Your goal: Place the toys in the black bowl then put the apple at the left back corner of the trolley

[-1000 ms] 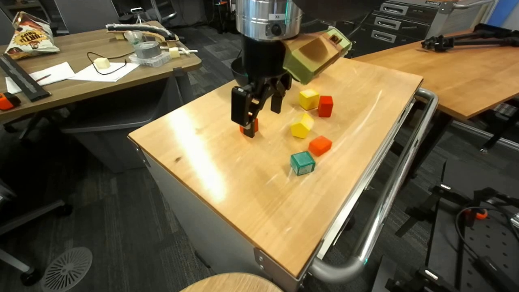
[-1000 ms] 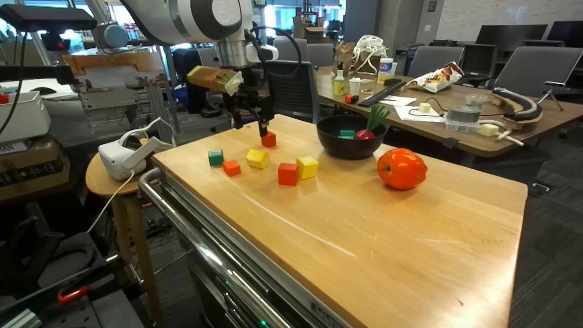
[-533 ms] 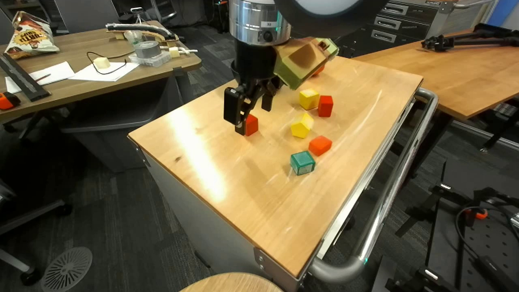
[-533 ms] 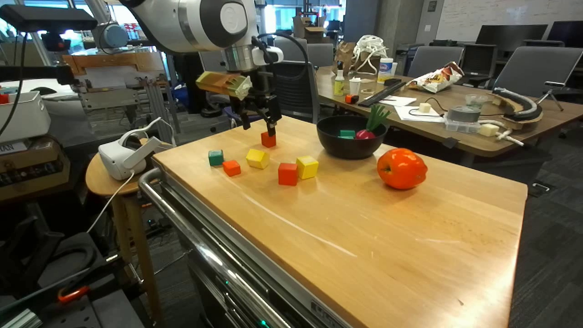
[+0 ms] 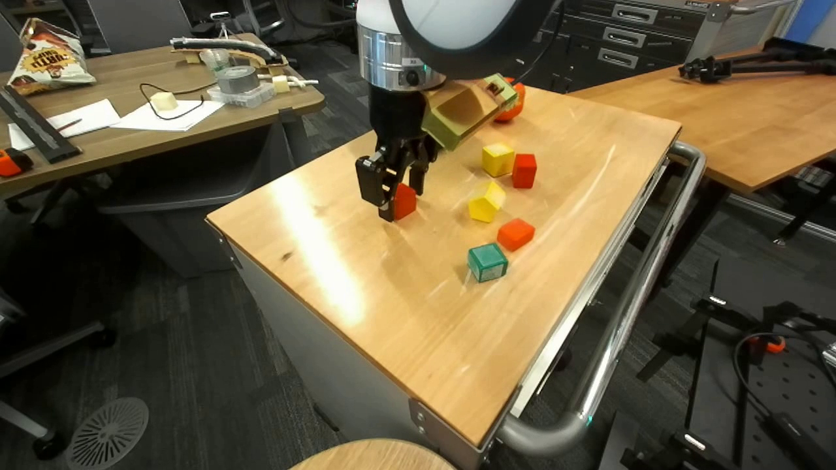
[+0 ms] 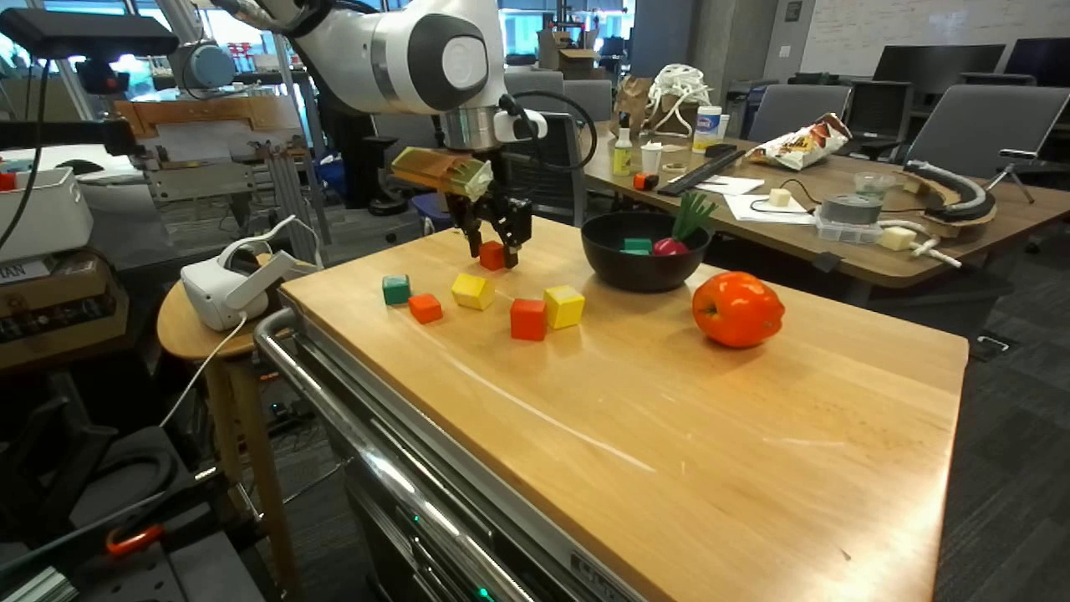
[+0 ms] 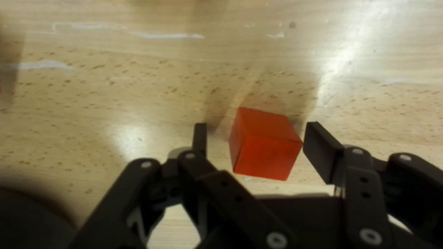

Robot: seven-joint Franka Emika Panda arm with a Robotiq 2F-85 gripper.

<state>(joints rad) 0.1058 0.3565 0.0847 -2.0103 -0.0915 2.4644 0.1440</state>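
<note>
- Between the jaws of the pincer (image 7: pixel 258 140): red block (image 7: pixel 264 152), straddled, ungripped; jaws spread wider than the block.
- Around this block, in an exterior view: five more blocks (image 6: pixel 473 292), from 4 to 8 o'clock.
- Farther: black bowl (image 6: pixel 644 278), 3 o'clock, toys (image 6: pixel 637 245) inside.
- Farthest: apple (image 6: pixel 738 309), just past 3 o'clock, on the trolley (image 6: pixel 710 451).

In an exterior view, your glossy red-orange apple (image 6: pixel 738 311) is sitting on the trolley (image 6: pixel 710 468), at the right. Farther back, left of it, your upright black bowl (image 6: pixel 639 276) is holding a teal piece (image 6: pixel 637 246) and a dark red toy (image 6: pixel 669 247). Farther left, a teal block (image 6: pixel 396 289), an orange block (image 6: pixel 425 308) and a yellow block (image 6: pixel 473 291) are lying close together; another yellow block (image 6: pixel 564 307) is resting just beside a red block (image 6: pixel 528 320); a second red block (image 6: pixel 491 256) is sitting farthest back.
</note>
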